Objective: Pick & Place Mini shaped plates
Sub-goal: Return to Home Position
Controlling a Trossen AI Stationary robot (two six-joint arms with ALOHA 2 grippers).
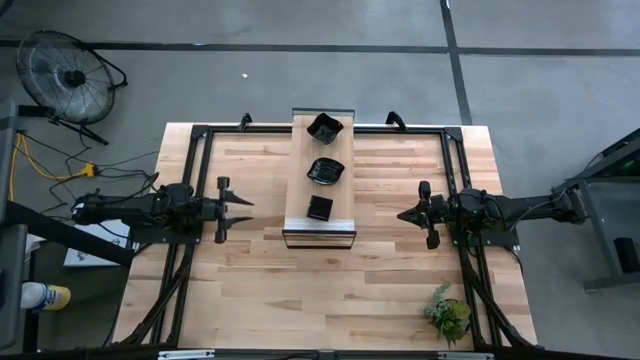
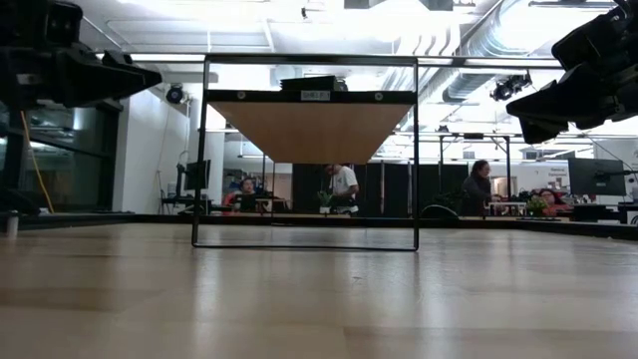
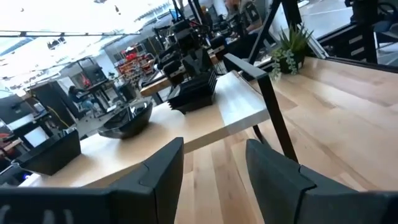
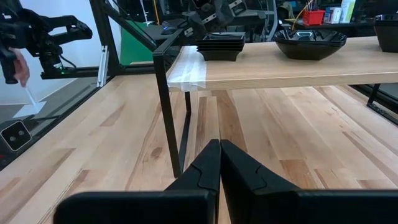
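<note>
Three stacks of mini shaped plates (image 1: 325,171) sit on the top board of the shelf (image 1: 303,150). The shelf stands on the table (image 1: 250,290) midway between the two arms, with one end reaching a table edge.

We log the stacks in a row along the board, each apart from the next:
- end stack (image 1: 319,208): small and square, at the shelf end that lies between the two grippers
- middle stack (image 1: 325,171): wider and rounder
- far stack (image 1: 322,127): irregular in outline, at the opposite end

In the right wrist view the end stack shows as several plates nested flat, close to the board's corner.

Left gripper (image 1: 240,208): beside the shelf on its left, level with the end stack, pointing at the shelf but apart from it. In the left wrist view its fingers (image 3: 163,171) are spread, and the gap shows only table wood.

Right gripper (image 1: 406,214): beside the shelf on its right, facing the left one across the board and clear of it. In the right wrist view its fingers (image 4: 205,168) are pressed together along their length, with nothing pinched.

In the low view we see both arms held above the table top, and the board from below on its thin black frame.

A small green plant (image 1: 447,312) stands at a table corner on the right arm's side, well apart from the shelf. A fan (image 1: 65,75) stands on the floor off the table, on the left arm's side.
</note>
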